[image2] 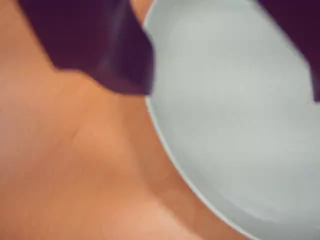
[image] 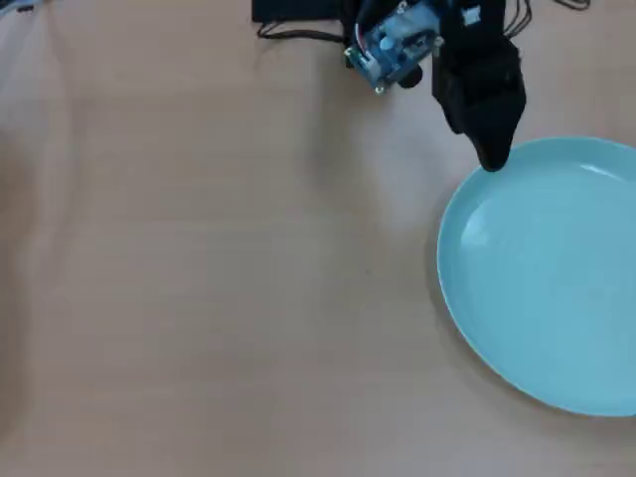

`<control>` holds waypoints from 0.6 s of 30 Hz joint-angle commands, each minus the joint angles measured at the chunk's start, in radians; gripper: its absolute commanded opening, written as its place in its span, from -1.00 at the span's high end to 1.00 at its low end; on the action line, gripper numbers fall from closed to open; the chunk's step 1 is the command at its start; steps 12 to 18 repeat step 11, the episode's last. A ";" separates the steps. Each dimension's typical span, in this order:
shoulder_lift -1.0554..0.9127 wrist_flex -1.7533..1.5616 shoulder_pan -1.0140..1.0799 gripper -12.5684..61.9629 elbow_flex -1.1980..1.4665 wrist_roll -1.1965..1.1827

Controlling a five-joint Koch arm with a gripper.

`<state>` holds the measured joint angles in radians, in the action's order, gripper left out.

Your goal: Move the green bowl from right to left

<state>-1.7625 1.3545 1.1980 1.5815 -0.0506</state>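
Observation:
The green bowl (image: 556, 278) is a wide, shallow, light turquoise dish lying flat on the table at the right of the overhead view, cut off by the right edge. My black gripper (image: 491, 159) reaches down from the top, and its tip is above the bowl's upper-left rim. In the wrist view the bowl (image2: 240, 140) fills the right side. The gripper (image2: 222, 80) is open. One dark jaw is outside the rim at the upper left and above it. The other is over the bowl's inside at the upper right, well away from the rim.
The wooden table (image: 199, 278) stretches bare to the left of the bowl. The arm's blue circuit board (image: 397, 45) and black cables (image: 298, 30) lie at the top edge of the overhead view.

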 commanded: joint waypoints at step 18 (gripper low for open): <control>-0.046 0.017 0.028 -0.25 -0.095 0.023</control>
